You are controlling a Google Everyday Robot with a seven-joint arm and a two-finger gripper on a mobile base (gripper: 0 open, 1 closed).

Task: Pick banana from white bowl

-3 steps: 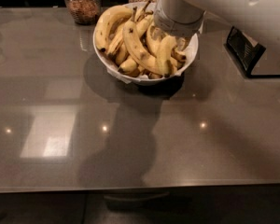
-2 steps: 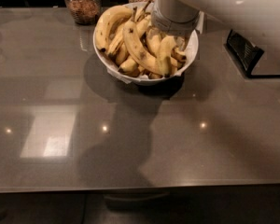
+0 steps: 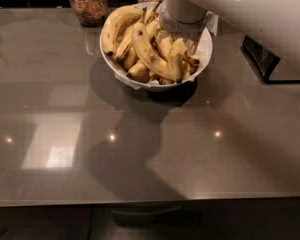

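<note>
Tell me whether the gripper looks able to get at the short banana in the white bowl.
Probably yes. The gripper hangs over the right side of the white bowl, and the short curved banana lies on top just beneath it. Nothing covers it, though longer bananas crowd its left.

The white bowl (image 3: 206, 54) looks glossy, perhaps glazed ceramic, on a polished, reflective grey countertop (image 3: 65, 109) near a clear glass jar (image 3: 88, 3), while the gripper (image 3: 182, 38), under a smooth white arm shell (image 3: 260, 9), sits among matt-skinned bananas (image 3: 140, 41).
</note>
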